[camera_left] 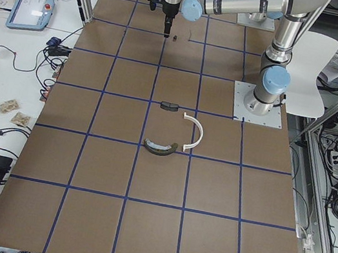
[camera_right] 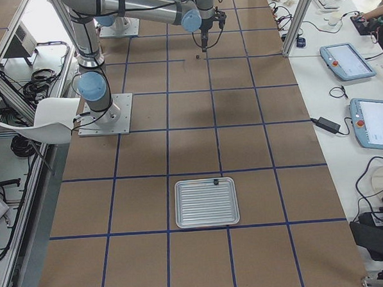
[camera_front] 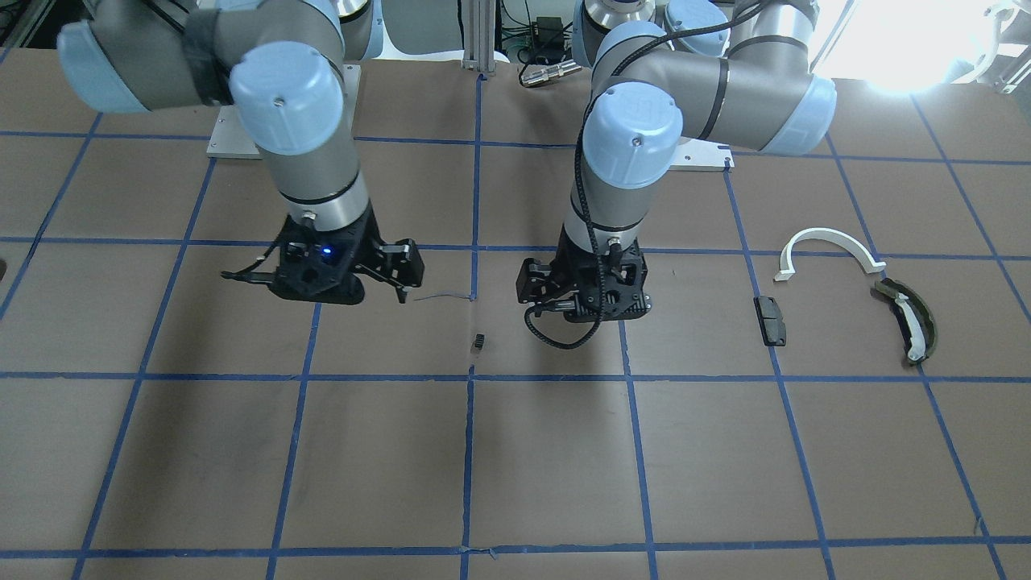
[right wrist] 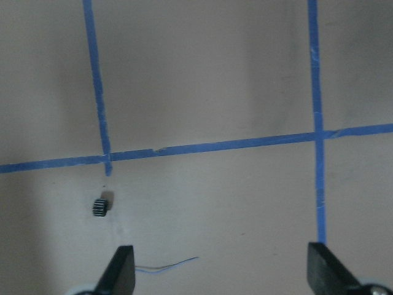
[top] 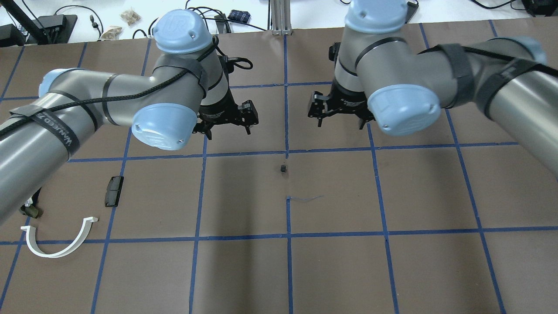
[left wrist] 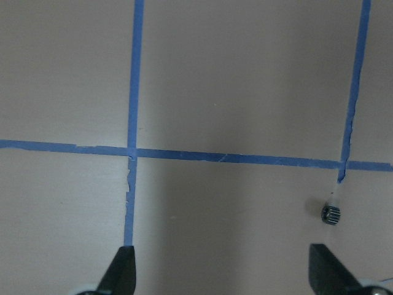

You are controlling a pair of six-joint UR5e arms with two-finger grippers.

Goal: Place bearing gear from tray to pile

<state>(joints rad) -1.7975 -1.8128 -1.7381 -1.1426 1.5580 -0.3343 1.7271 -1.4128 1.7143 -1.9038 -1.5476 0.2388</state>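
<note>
Judged about halfway: bearing gear (top: 283,168) out of the tray (camera_right: 206,204), loose mid-table between spread, empty left gripper (top: 228,131) and right gripper (top: 340,124), not yet carried left to the pile (camera_front: 771,320).

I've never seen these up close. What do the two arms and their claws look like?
Both arms are thick grey tubes joined by rounded pale-blue caps. The left arm carries a black ribbed cable and a black strap with white lettering; the right arm wears black straps too. The left gripper and right gripper are black, each with two dark fingers.
</note>
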